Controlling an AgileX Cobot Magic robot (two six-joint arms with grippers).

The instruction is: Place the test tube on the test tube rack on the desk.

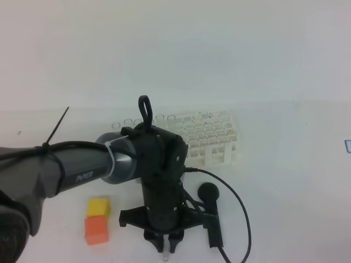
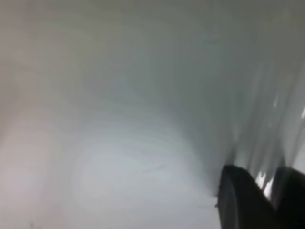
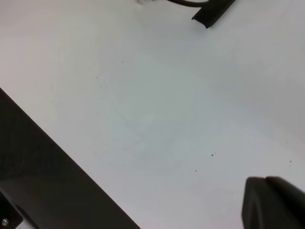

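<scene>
My left gripper (image 1: pixel 165 246) points straight down at the desk (image 1: pixel 285 208) near the front edge of the exterior view. Its dark fingers (image 2: pixel 238 200) stand close together with a glassy, clear test tube (image 2: pixel 265 180) between them; the wrist view is blurred. A clear tip of the test tube (image 1: pixel 164 255) shows just below the fingertips. The white test tube rack (image 1: pixel 211 139) stands behind the arm, right of centre. My right gripper (image 3: pixel 265 182) hovers shut over bare desk and holds nothing.
Several clear tubes (image 1: pixel 129 123) stand in the back row of the rack. A yellow block (image 1: pixel 98 207) and an orange block (image 1: pixel 96 230) sit left of my gripper. A black round-headed stick tool (image 1: pixel 211 193) lies just to its right.
</scene>
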